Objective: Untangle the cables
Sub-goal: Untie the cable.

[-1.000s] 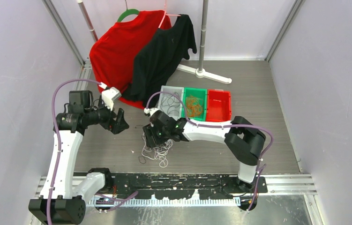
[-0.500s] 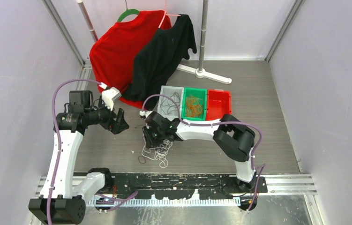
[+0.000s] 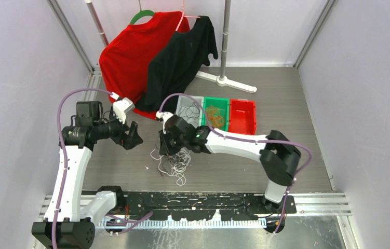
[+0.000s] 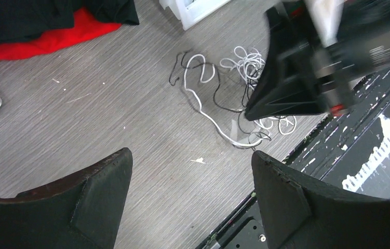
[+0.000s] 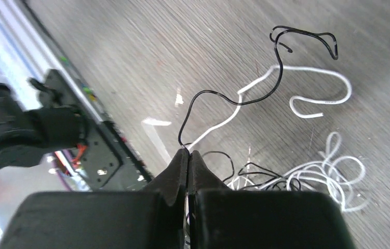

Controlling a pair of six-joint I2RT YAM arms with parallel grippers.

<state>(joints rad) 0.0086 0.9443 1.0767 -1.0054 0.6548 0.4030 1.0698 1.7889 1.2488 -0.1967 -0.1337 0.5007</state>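
your right end effector [image 5: 188, 154] pinches a black cable [image 5: 205, 93] above the white tangle [image 5: 321, 169]. your left end effector [image 4: 191, 158] hangs spread wide over the desk [image 4: 78, 119].

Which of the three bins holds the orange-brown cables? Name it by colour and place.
The green bin, middle of the row, holds the orange-brown cables. The grey bin left of it holds dark cords; the red bin shows none.

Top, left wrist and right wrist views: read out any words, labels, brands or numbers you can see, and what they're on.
No text is legible in any view.
White cable: faint grey marks, possibly print, too small to read.
Grey bin, green bin, red bin: no labels visible.
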